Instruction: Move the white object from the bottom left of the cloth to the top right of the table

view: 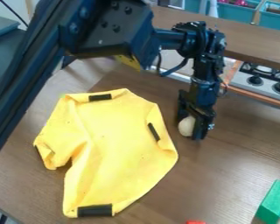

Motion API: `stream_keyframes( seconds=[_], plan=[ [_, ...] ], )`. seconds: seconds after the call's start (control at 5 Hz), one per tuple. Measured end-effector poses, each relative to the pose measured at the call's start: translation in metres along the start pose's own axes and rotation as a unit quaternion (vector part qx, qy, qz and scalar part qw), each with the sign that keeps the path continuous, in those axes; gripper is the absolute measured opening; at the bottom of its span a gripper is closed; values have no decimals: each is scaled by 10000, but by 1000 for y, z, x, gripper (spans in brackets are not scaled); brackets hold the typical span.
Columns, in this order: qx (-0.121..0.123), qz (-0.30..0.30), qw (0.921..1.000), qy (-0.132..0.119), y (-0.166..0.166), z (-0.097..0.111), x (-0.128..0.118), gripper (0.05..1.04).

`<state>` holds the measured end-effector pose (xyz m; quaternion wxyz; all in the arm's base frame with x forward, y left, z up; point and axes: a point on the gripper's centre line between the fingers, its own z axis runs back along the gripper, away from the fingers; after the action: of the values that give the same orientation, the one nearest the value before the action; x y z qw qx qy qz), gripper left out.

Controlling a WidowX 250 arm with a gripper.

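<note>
Finding: the rounded white object [186, 126] sits between the fingers of my black two-finger gripper [190, 127], which are narrowed around it. Its slightly longer axis runs near upright, roughly along them. Location: just beyond the right edge of the yellow fabric cloth [113, 146], toward the table's [242, 144] upper right. Whether it touches the wood, I cannot tell. Assessment: any further carry goes rightward, then release. Markings: no legible writing or labels.

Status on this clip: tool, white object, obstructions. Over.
Tool right of yellow cloth. White object between its fingers. Green block at lower right, likely off the route.
</note>
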<state>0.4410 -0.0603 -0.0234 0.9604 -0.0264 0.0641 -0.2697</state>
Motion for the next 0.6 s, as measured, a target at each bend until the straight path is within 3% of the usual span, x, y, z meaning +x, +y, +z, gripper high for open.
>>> stream_keyframes(
  seconds=[0.2,0.6],
  plan=[
    [-175,42,9998,-74,2,6,-11,999],
    [-327,165,9985,-398,13,51,-40,999]
  ],
)
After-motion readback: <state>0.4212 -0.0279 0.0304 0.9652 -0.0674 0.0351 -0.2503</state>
